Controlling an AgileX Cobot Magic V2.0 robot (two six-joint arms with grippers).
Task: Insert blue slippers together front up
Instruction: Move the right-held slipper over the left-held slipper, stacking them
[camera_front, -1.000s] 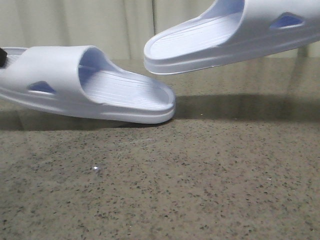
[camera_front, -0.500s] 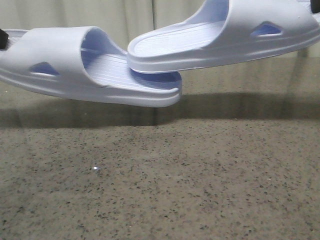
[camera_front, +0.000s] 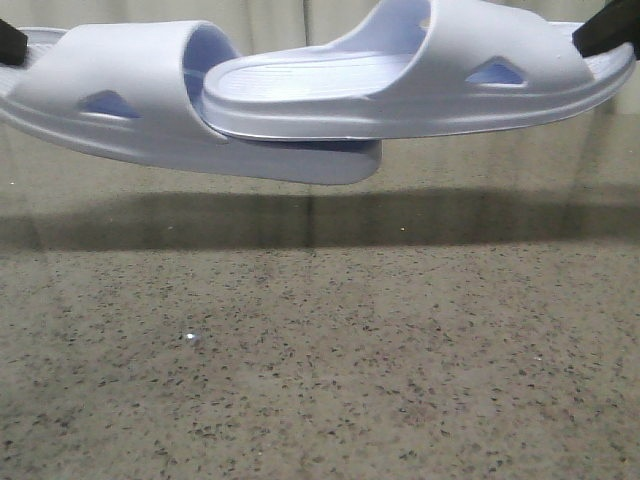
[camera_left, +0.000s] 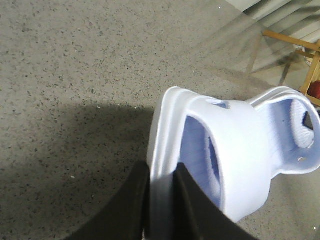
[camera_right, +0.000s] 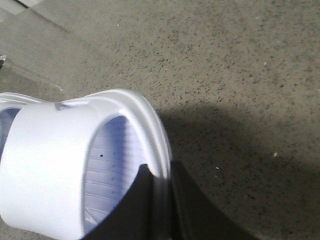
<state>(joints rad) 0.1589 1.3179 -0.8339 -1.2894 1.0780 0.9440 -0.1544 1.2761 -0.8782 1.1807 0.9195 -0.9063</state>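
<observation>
Mid-insertion: both blue slippers are up off the bench (camera_front: 320, 380), left tool (camera_left: 162, 210) clamped on the left slipper (camera_front: 140, 100) heel, right tool (camera_right: 162, 205) pinching the right slipper (camera_front: 420, 85) heel. Right toe sits at the mouth of the left strap; next I'd push it deeper, level

Both arms raised, each gripper clamped.

The left gripper (camera_left: 161, 210) pinches a slipper's heel rim between black fingers (camera_left: 127, 210); the right gripper (camera_right: 160, 205) grips likewise, fingers (camera_right: 192, 210) straddling its heel.
</observation>
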